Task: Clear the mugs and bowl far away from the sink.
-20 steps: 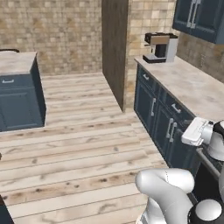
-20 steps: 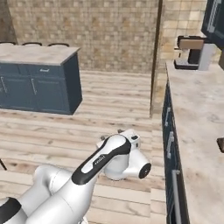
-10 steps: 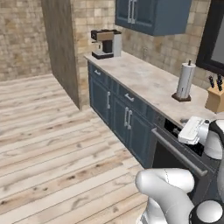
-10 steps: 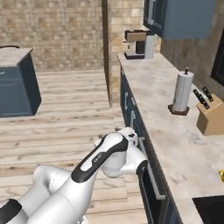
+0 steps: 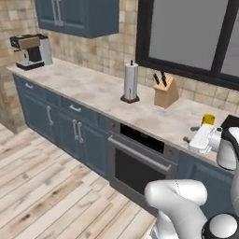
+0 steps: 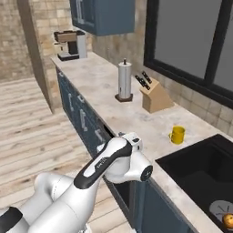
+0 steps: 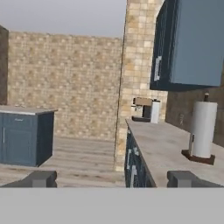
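Approach to the sink, nothing in hand

Gripper point(image 7: 111, 179) stands wide and empty, aimed along the counter point(image 6: 136, 116); yellow mug point(image 6: 177, 134) sits at ten o'clock of the sink point(image 6: 200, 168), within reach.

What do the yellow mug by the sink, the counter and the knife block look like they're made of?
The small yellow mug looks like glazed ceramic: plain, even colour. The beige counter looks like polished marble, going by its mottled veining. The tan angled knife block looks like light unpainted wood, with dark knife handles standing out of it.
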{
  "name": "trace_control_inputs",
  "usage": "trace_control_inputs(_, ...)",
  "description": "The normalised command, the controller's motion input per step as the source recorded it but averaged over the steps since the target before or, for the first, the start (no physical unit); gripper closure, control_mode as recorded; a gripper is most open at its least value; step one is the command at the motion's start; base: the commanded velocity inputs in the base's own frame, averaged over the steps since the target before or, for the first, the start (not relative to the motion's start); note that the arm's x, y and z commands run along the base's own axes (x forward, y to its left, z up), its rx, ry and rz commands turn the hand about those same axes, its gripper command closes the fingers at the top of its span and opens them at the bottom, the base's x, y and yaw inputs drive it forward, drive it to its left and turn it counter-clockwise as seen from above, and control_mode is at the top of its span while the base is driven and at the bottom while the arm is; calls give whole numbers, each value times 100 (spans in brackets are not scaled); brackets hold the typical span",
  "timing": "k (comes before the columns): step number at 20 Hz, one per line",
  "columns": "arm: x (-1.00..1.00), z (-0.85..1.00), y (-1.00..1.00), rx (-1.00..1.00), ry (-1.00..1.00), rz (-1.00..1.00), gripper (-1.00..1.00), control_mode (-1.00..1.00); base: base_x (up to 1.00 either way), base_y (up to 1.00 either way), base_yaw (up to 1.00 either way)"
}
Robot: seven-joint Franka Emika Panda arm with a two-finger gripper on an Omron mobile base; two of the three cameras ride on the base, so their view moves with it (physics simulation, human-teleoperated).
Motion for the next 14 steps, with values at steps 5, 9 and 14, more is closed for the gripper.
trace_control_inputs(5, 0, 0, 0, 0, 0, 0, -100, 100, 0, -30, -62)
trace_control_inputs(9, 0, 0, 0, 0, 0, 0, -100, 100, 14, -2, -51)
trace_control_inputs(14, 0, 0, 0, 0, 0, 0, -100, 100, 23, 0, -47)
